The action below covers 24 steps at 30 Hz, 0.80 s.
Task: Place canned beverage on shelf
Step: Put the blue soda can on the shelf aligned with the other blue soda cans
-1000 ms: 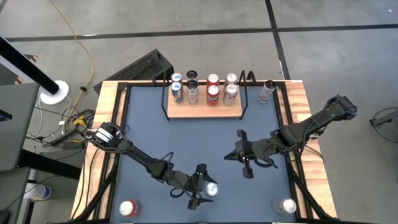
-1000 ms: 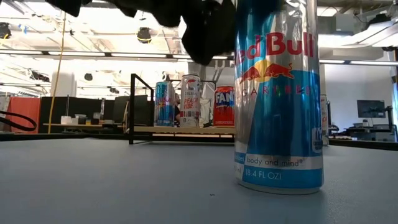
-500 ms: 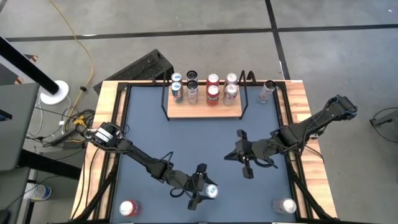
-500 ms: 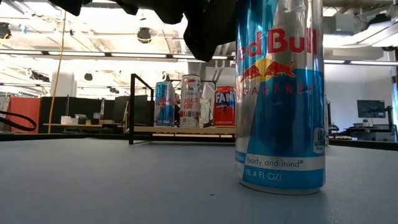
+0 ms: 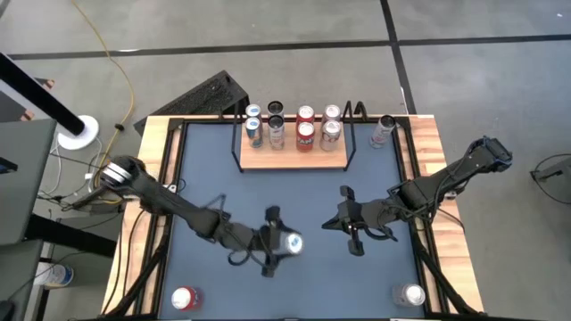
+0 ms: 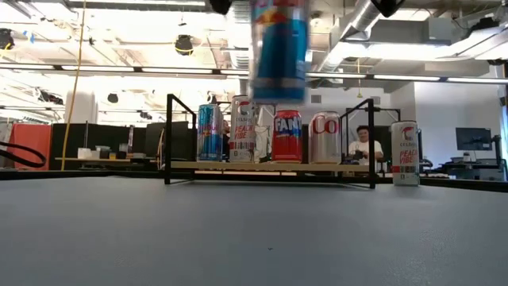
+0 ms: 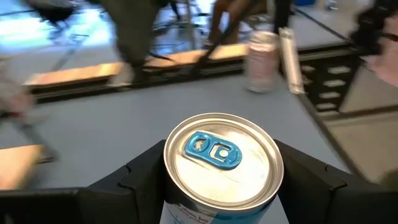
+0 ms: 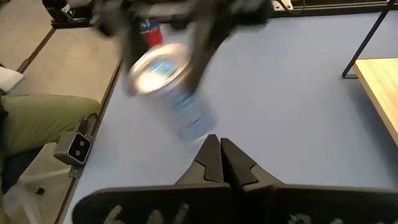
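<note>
Left hand [image 5: 278, 242] closed on the can [image 5: 290, 242], which had left the near table [image 5: 375, 178] and now hung lifted, mid-table, well short of the far shelf [image 5: 294, 158]. Carrying remained. Right hand [image 5: 350, 225] waited closed, right of centre.

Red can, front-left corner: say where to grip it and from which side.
Grip the red can by its round wall, mid-height, probably coming from the middle of the table: it stands upright, with edges close on its outer sides. The left gripper holds a blue can.
</note>
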### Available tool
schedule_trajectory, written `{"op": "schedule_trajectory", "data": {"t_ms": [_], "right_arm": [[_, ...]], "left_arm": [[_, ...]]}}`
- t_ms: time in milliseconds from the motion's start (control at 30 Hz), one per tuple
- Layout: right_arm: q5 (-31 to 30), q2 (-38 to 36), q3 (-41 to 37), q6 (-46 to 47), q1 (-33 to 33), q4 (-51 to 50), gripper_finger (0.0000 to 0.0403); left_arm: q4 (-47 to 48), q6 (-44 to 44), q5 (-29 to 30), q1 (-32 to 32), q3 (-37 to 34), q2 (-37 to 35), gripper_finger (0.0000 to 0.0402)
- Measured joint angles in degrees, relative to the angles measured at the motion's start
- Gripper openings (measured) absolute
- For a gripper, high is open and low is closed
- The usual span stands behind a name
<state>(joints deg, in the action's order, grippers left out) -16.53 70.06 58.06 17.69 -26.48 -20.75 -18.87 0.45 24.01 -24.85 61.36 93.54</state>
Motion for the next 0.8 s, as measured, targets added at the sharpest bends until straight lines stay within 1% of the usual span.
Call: {"op": "schedule_trajectory", "data": {"t_ms": [133,267,400,500,600,667,733,800], "right_arm": [[0.0,0.0,0.0,-2.4,0.0,0.1,0.0000],[0.0,0.0,0.0,-5.7,1.6,0.2,0.0000],[0.3,0.0,0.0,-9.2,5.9,0.3,0.0000],[3.8,0.0,0.0,-11.1,9.9,1.0,0.0000],[7.4,0.0,0.0,-13.6,13.1,1.8,0.0000],[8.4,0.0,-0.1,-15.4,14.3,2.4,0.0000],[8.9,0.0,-1.1,-17.2,15.3,3.7,0.0000],[9.0,0.0,-2.3,-18.5,16.4,4.6,0.0000]], "left_arm": [[5.7,0.0,0.5,4.4,-2.8,-8.5,0.0229],[10.6,0.0,0.3,10.7,-5.4,-15.2,0.0229],[14.9,-0.1,-0.2,17.5,-6.2,-17.8,0.0229],[16.4,0.6,-0.9,21.1,-6.4,-17.6,0.0229],[15.9,1.5,-3.0,24.3,-6.4,-17.5,0.0229],[15.4,1.6,-3.8,25.8,-6.5,-17.5,0.0229],[12.2,1.7,-4.1,26.7,-8.6,-18.7,0.0229],[7.3,1.9,-3.6,27.2,-12.5,-21.2,0.0229]]}}
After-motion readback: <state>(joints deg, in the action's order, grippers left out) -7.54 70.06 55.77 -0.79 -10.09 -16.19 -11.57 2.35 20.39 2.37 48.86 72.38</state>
